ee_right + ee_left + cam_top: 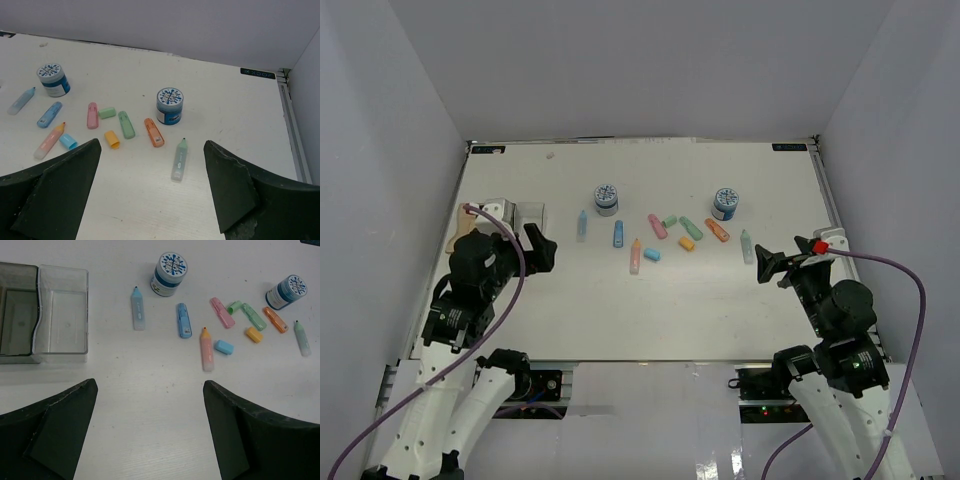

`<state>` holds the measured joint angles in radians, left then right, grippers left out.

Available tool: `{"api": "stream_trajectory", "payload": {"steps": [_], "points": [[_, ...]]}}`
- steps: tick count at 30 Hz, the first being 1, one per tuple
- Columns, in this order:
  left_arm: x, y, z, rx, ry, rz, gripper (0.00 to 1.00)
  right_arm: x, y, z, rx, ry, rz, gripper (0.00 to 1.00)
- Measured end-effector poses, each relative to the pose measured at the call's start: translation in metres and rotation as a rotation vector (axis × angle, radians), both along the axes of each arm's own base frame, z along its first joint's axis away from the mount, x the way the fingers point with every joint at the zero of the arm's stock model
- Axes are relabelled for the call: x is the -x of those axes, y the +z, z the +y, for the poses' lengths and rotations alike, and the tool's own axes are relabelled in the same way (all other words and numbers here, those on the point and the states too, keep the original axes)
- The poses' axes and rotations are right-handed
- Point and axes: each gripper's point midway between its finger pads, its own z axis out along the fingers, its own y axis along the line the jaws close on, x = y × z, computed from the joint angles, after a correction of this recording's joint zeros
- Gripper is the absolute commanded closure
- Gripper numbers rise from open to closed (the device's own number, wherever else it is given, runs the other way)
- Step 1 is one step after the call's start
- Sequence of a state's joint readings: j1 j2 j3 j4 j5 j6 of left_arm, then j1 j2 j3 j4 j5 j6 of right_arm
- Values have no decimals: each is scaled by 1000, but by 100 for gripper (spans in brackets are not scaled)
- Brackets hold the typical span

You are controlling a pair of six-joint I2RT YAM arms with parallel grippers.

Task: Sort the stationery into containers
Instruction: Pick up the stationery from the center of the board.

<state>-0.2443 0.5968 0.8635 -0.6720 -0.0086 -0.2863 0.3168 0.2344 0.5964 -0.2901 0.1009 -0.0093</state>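
Stationery (206,350) lies scattered to the right of the clear bin (62,310), none inside it. My left gripper (150,385) and right gripper (150,145) are spread wide, empty. Step: first pick. Next move, I judge: lowering onto the pale-blue highlighter (137,307) nearest that bin.

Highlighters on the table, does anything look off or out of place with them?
Three look uncapped: the pale blue pen, the pink-orange pen and the mint pen show bare tips. The blue cap, yellow cap and green cap lie loose among them. Nothing looks spilled or broken.
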Motion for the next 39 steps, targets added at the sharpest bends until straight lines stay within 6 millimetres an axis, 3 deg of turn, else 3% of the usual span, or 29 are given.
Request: {"api": "stream_trajectory", "payload": {"steps": [6, 11, 17, 23, 28, 33, 39], "points": [[-9, -10, -11, 9, -41, 46, 2, -2, -4, 5, -8, 20, 26, 10], [-35, -27, -27, 15, -84, 148, 2, -11, -18, 15, -10, 52, 101, 10], [-92, -45, -54, 24, -135, 247, 2, -22, -42, 26, 2, 86, 212, 10], [-164, -44, -87, 20, -165, 176, 2, -28, -57, 35, 14, 117, 284, 10], [-227, -66, -105, -27, -143, 139, 2, -32, -58, 37, 6, 113, 311, 10], [-262, -104, -108, -96, -103, 152, 2, -30, -57, 40, 2, 133, 314, 10], [-280, -137, -109, -150, -84, 170, 2, -28, -55, 43, -2, 154, 305, 10]]}}
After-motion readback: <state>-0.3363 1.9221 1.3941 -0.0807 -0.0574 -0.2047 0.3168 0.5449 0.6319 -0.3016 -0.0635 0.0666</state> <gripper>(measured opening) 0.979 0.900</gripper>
